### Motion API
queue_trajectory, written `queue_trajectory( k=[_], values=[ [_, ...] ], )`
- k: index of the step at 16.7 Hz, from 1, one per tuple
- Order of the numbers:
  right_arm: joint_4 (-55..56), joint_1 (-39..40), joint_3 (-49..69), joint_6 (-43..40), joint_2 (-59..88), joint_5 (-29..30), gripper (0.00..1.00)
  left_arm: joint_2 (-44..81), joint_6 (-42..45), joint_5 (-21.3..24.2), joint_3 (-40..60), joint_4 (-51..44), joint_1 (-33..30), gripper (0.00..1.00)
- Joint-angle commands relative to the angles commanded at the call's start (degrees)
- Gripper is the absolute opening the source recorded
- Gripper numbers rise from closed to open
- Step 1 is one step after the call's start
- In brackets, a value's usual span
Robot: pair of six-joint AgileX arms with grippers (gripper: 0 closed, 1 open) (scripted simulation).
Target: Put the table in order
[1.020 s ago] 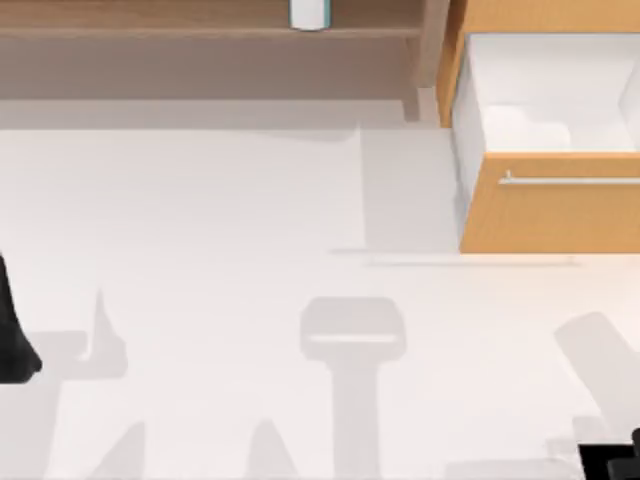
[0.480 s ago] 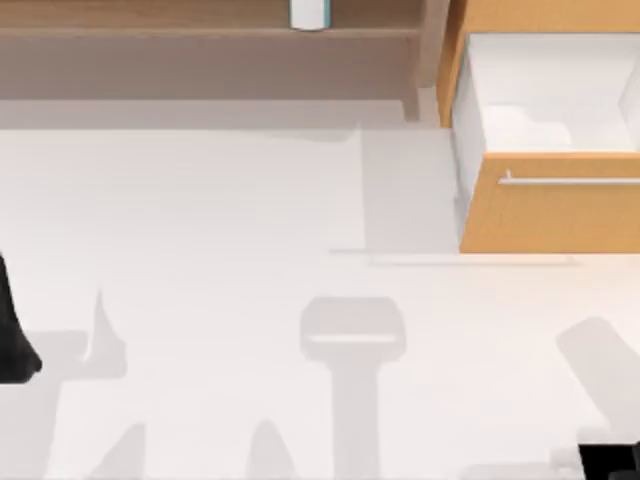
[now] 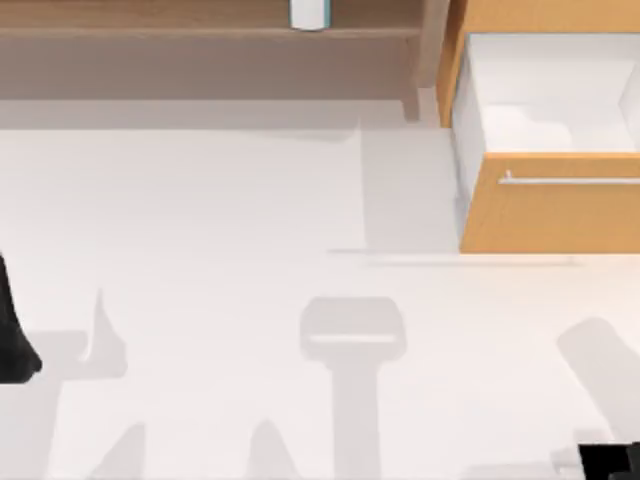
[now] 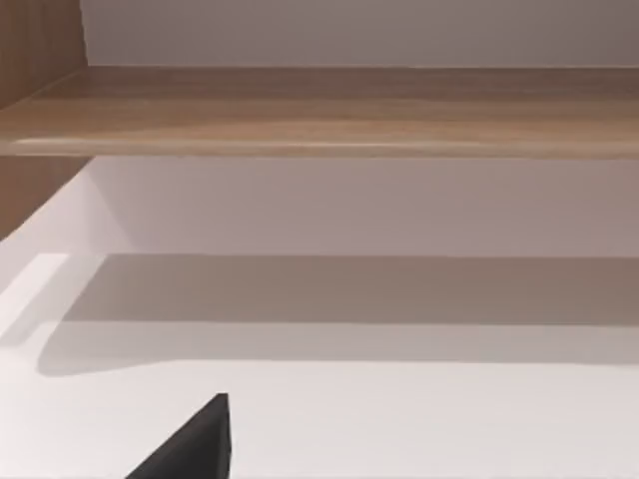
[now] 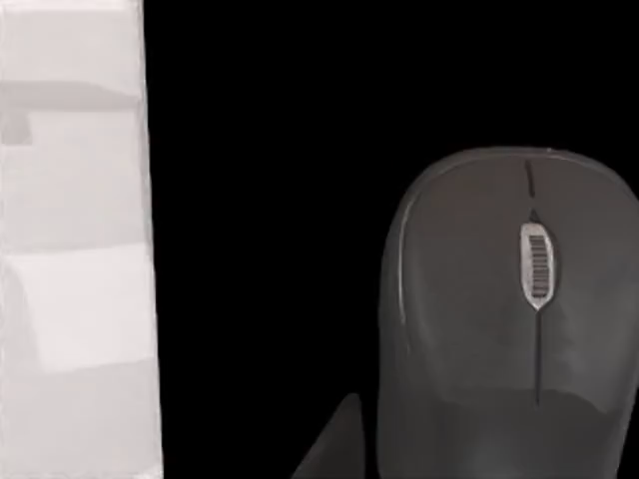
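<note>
The right gripper (image 3: 610, 462), at the table's (image 3: 220, 220) near-right corner, hovers over a grey computer mouse (image 5: 499, 319); its finger state cannot be told. Grasping the mouse likely comes next, perhaps for the open drawer (image 3: 560, 205).

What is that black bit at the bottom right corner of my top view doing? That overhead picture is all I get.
Observer: That is mostly a black mat, with a bit of the right arm. Its wrist camera looks at a dark grey computer mouse.
Operator: A proper mouse, with a wheel?
Observer: Yes, a silver scroll wheel sits on its midline.
Operator: And the black shape at the left edge?
Observer: The left arm. Its wrist camera looks across the table at the front edge of the wooden shelf.
</note>
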Motion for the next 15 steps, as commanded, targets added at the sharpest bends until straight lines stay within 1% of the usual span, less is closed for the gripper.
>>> queue_trajectory(
  k=[2,3,12,15],
  values=[
    [0.0,0.0,0.0,0.0,0.0,0.0,0.98,0.0,0.0,0.0,0.0,0.0,0.0,1.00],
    [0.0,0.0,0.0,0.0,0.0,0.0,1.00,0.0,0.0,0.0,0.0,0.0,0.0,1.00],
    [0.0,0.0,0.0,0.0,0.0,0.0,1.00,0.0,0.0,0.0,0.0,0.0,0.0,1.00],
    [3.4,0.4,0.5,-2.7,0.9,-0.1,1.00,0.0,0.0,0.0,0.0,0.0,0.0,1.00]
  ],
)
